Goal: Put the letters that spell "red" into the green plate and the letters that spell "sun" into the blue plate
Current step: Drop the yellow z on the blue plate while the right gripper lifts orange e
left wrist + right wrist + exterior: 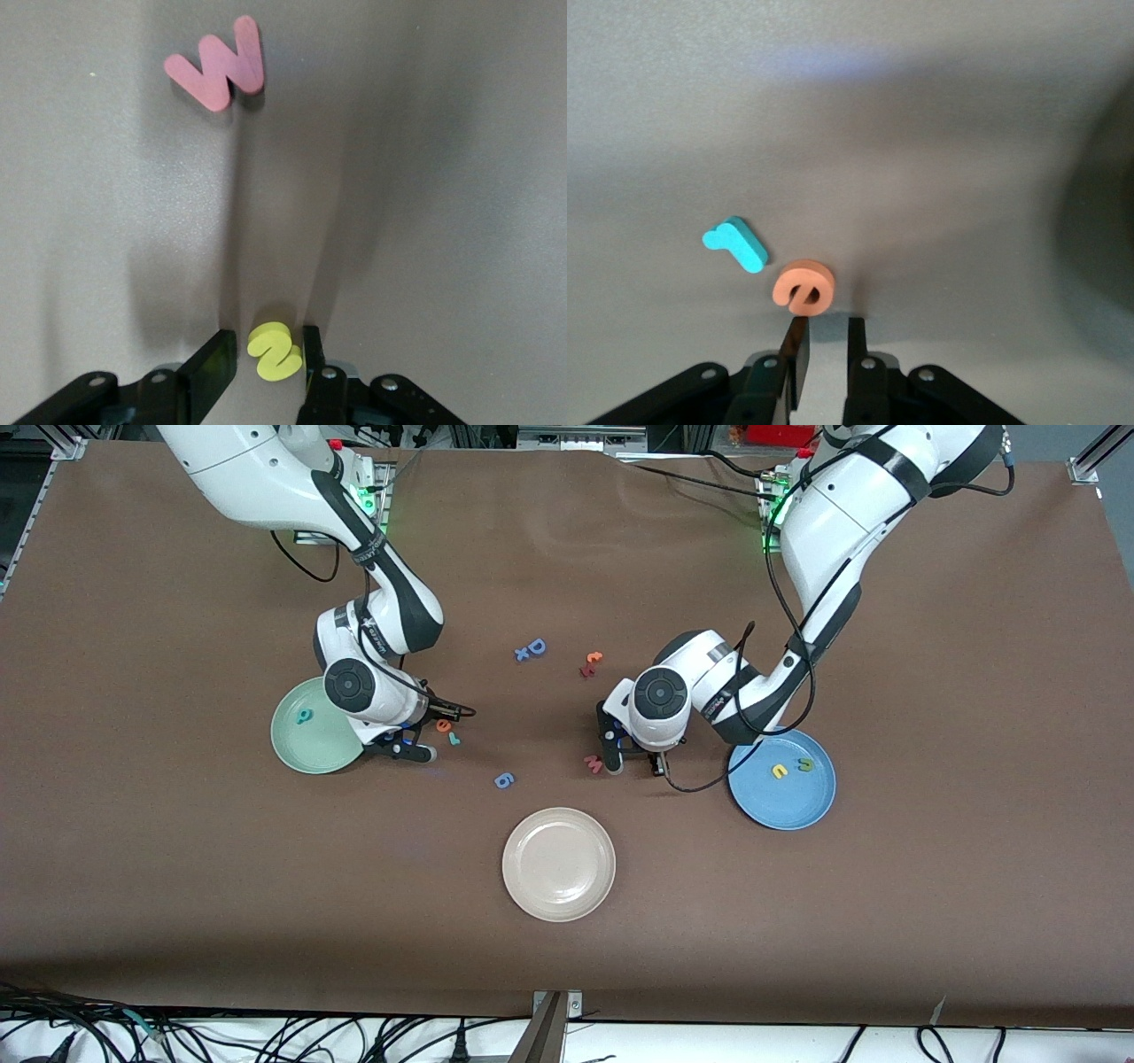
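Left wrist view: left claw (268, 359) is closing on the yellow "s" (274, 351); it may slip. Right claw (824, 350), nearly shut, empty, missed the orange "e" (803, 287).

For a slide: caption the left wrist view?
Left gripper fingers closing around the yellow "s" on the table, pink "w" lying nearby.
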